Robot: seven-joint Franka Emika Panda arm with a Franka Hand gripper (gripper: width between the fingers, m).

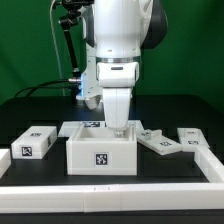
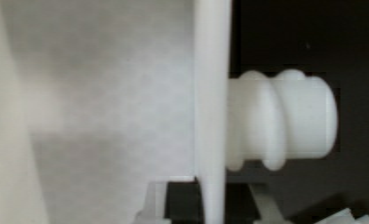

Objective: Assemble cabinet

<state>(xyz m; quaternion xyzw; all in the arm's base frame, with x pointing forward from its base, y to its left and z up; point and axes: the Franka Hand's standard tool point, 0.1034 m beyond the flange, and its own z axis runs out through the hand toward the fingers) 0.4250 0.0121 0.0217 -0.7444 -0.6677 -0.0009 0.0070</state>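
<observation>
The cabinet (image 1: 101, 152) is a white open-topped box with a tag on its front, standing at the table's middle. My gripper (image 1: 119, 127) reaches down from above onto the box's far wall, toward the exterior view's right. In the wrist view that thin white wall (image 2: 213, 100) runs edge-on between my two dark fingers (image 2: 184, 205), and my gripper (image 2: 213, 205) is shut on it. Beside the wall a ribbed white knob (image 2: 291, 115) sticks out over the dark table. The fingertips themselves are partly hidden by the box rim in the exterior view.
A tagged white block (image 1: 33, 143) lies at the exterior view's left. Two flat tagged panels (image 1: 160, 142) (image 1: 192, 137) lie at its right. A white rim (image 1: 110, 190) borders the black table along the front and sides. A flat white piece (image 1: 72, 128) lies behind the box.
</observation>
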